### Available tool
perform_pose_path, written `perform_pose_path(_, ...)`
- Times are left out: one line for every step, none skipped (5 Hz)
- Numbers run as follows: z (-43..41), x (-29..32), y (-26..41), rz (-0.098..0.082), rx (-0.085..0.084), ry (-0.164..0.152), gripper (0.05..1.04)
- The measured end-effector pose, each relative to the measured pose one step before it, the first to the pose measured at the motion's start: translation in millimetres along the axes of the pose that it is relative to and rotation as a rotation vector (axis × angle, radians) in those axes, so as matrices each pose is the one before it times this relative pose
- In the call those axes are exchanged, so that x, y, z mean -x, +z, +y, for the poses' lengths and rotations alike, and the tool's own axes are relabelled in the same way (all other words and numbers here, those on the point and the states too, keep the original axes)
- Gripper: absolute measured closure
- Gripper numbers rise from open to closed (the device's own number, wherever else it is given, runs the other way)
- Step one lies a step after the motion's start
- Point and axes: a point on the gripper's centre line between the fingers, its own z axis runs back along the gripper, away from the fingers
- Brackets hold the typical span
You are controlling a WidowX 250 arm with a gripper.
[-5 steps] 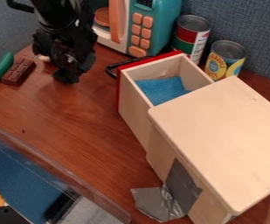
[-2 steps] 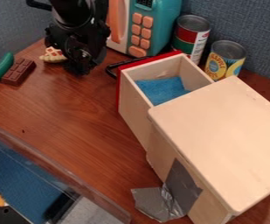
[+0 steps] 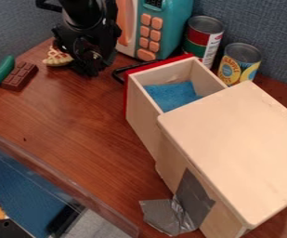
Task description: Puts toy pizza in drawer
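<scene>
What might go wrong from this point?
The tool hangs close beside the toy pizza, so a small sideways move could nudge it away. On the way to the open drawer, the load might catch the raised red front or its black handle.

Bench (image 3: pixel 89 121): brown wood
Pickle (image 3: pixel 2 70), chocolate bar (image 3: pixel 19 76): side by side, near left edge
Toy pizza (image 3: pixel 56 58): near back left corner
Microwave (image 3: pixel 175 28), cans (image 3: pixel 202 39): back edge
Drawer box (image 3: pixel 238 139): right side
</scene>
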Motion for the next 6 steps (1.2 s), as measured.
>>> perform_pose_path(-2.66,7.48,8.86,0.0075,0.0401,-0.0115,0.72)
perform_pose_path(6.42,0.61,16.41,-0.0137,0.0288,0.0207,0.893)
perform_pose_path(18.62,-10.37,27.41,-0.0393,0.0217,0.0406,0.995)
perform_pose_path(27.42,-14.76,40.49,-0.0505,0.0306,0.0609,1.02)
perform_pose_path(13.51,-6.25,33.12,-0.0216,0.0431,0.0257,1.021)
perform_pose_path(3.01,-3.87,32.1,-0.0274,0.0754,0.0068,1.021)
